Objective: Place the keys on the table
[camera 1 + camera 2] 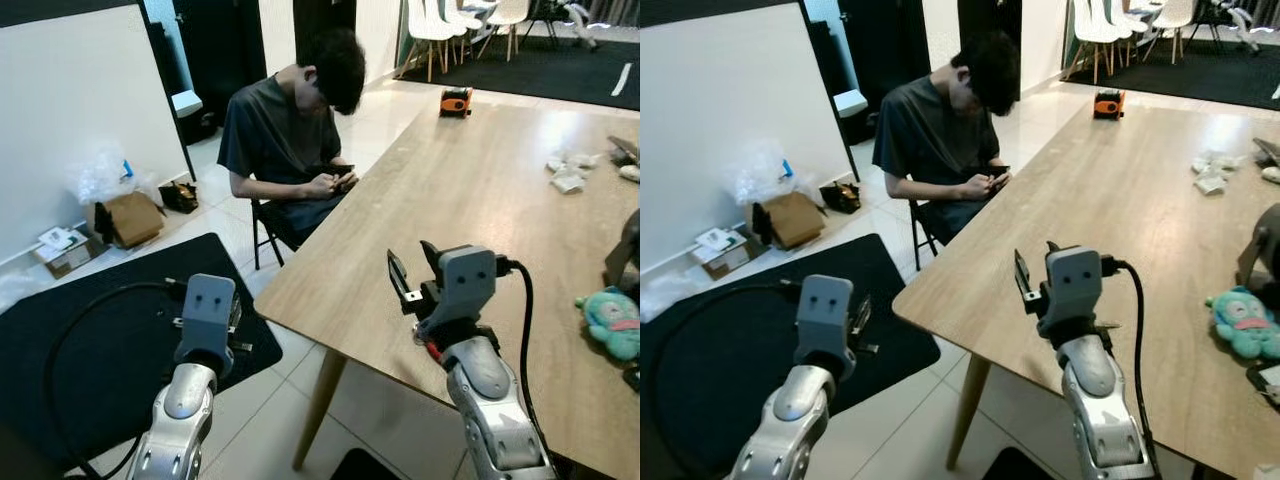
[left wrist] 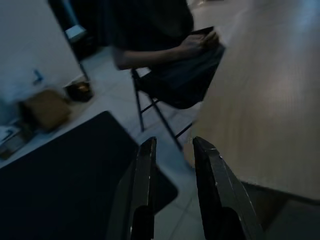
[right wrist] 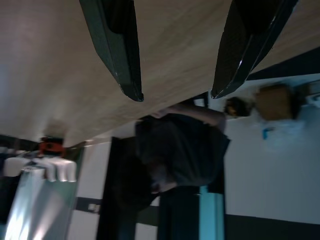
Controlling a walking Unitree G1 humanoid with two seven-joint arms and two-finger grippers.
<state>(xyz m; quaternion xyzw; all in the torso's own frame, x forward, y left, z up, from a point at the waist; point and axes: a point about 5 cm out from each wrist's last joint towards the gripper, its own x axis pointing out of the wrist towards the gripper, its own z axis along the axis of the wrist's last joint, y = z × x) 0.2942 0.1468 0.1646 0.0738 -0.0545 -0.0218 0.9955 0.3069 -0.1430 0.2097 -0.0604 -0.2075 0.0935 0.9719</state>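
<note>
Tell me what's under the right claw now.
Light wooden table with a small red object on it lies beneath the open right claw. No keys are visible between its black fingers; the wrist housing hides part of the tabletop directly below it.

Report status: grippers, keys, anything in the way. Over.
Right gripper open, empty, over table edge. Left gripper open, empty, beside table. Keys: cannot make out. Person seated at table's side, clear of grippers.

Table (image 1: 470,190) fills right half of frame, running to upper right. Person (image 1: 295,130) on chair (image 1: 268,228) at its left edge, upper centre. Mat (image 1: 100,330) on floor lower left, boxes (image 1: 125,218) by wall behind it. Plush toy (image 1: 612,322) at table's right edge, small object (image 1: 456,101) at far end, chairs (image 1: 440,25) behind that.
</note>
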